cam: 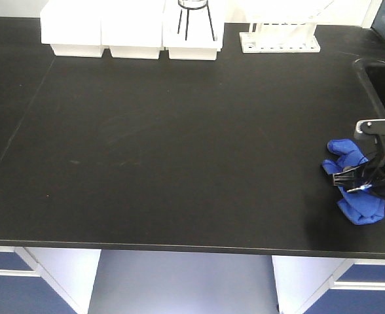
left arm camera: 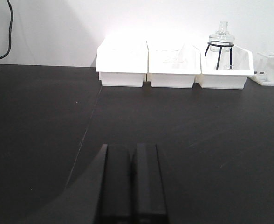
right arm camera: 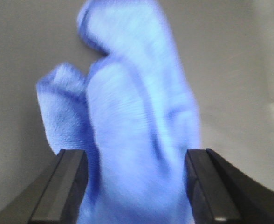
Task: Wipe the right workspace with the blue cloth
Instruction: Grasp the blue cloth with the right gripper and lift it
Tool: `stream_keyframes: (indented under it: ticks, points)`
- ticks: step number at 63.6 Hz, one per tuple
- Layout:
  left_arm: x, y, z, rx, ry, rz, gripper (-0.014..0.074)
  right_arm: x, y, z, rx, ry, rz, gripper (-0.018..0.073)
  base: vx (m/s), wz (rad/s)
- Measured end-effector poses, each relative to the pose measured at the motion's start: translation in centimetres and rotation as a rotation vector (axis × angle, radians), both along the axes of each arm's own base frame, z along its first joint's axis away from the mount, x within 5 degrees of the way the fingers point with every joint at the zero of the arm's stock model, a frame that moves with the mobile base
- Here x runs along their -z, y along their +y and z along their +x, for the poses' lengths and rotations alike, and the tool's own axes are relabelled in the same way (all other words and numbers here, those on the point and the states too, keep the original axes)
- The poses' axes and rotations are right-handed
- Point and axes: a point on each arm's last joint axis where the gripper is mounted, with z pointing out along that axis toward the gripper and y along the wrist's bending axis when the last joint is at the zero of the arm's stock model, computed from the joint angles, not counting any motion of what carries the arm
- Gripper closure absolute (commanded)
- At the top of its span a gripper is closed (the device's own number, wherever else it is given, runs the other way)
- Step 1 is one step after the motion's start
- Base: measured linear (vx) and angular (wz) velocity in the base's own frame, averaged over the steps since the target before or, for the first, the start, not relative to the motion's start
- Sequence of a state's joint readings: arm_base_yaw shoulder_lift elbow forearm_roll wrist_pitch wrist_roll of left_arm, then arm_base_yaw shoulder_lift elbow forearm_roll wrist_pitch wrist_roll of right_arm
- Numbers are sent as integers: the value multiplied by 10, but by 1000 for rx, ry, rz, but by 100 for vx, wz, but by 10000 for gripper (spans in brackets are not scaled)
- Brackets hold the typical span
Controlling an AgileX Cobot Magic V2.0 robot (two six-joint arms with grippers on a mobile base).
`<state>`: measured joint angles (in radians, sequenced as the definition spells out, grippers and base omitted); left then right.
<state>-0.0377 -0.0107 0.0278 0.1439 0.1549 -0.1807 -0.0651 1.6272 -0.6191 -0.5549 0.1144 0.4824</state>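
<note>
Blue cloth (cam: 361,208) lies bunched near the counter's (cam: 179,144) right edge, by the sink (cam: 384,85). My right gripper (right arm camera: 134,161) is spread, straddling it; I'd lower onto the thick fold, then pinch firmly. Left gripper (left arm camera: 133,148) sits pressed together, idle.

Right jaws spread wide; left jaws pressed together

The black bench (cam: 179,163) carries three white bins (cam: 135,29), a rack (cam: 281,42) and a blue cloth (cam: 361,208).
</note>
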Motion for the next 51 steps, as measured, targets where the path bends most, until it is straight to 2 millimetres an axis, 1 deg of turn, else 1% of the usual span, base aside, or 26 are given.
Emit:
stream_keyframes:
  ticks: [3,9,16,21,27,37,42,49,51]
  points:
    - [0,0,0,0,0,0,602,4,1,1,-5,6,5,162,0,0]
    - [0,0,0,0,0,0,602,10,2,5,-14,3,18,298,0,0]
    - [0,0,0,0,0,0,602,10,2,7,-19,-6,23,475,0,0]
    - [0,0,0,0,0,0,602,6,2,6,-16,-16,19,575,0,0]
    - [0,0,0,0,0,0,602,-10,1,4,-10,-57,7,570,0,0]
    - [0,0,0,0,0,0,602,-59,0,-9,8,-205,-22,568,0,0]
    - [0,0,0,0,0,0,602,-87,-2,-23,36,-277,-38,566,0,0]
    - [0,0,0,0,0,0,602,-115,-4,-47,99,-332,-46,567,0,0]
    - [0,0,0,0,0,0,602,-120,-5,-53,116,-339,-46,567,0,0]
